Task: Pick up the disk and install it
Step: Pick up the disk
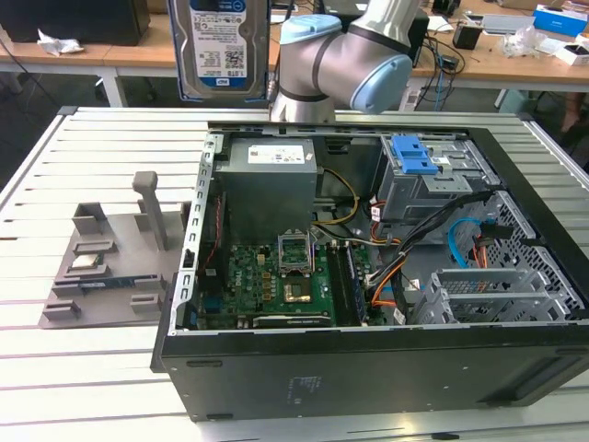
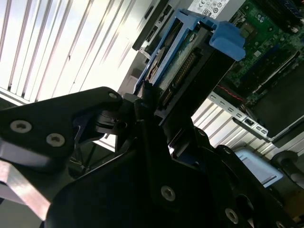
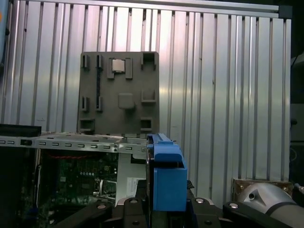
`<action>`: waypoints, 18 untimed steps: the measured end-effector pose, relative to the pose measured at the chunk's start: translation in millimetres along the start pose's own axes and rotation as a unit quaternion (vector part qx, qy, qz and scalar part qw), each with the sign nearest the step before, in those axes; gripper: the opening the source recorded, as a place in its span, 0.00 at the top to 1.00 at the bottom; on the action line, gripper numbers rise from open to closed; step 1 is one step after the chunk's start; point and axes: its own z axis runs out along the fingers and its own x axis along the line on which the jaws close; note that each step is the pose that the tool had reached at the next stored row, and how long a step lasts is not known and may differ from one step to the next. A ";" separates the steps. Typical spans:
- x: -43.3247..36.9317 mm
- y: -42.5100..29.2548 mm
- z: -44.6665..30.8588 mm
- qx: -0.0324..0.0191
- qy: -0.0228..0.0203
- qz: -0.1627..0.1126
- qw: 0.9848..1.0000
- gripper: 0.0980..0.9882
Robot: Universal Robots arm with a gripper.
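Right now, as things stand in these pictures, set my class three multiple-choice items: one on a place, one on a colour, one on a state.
1. Where is the disk? A held up, outside the computer case; B inside it; C on the floor.
2. What colour is its carrier frame? A red; B blue; C yellow.
3. How is the case? A shut; B upside down; C open, motherboard showing.
Answers: 1 A, the gripper holds it in the air. 2 B, blue plastic edges the disk in both wrist views. 3 C, the motherboard lies bare.
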 end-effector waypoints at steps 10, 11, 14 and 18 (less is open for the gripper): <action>1.1 -31.4 -2.0 0.000 0.000 0.000 1.000 0.70; 1.2 -33.9 -2.1 0.000 0.000 0.000 1.000 0.70; 1.6 -42.5 -2.7 0.000 0.000 0.000 1.000 0.70; 2.0 -52.3 -3.3 0.000 0.000 0.000 1.000 0.70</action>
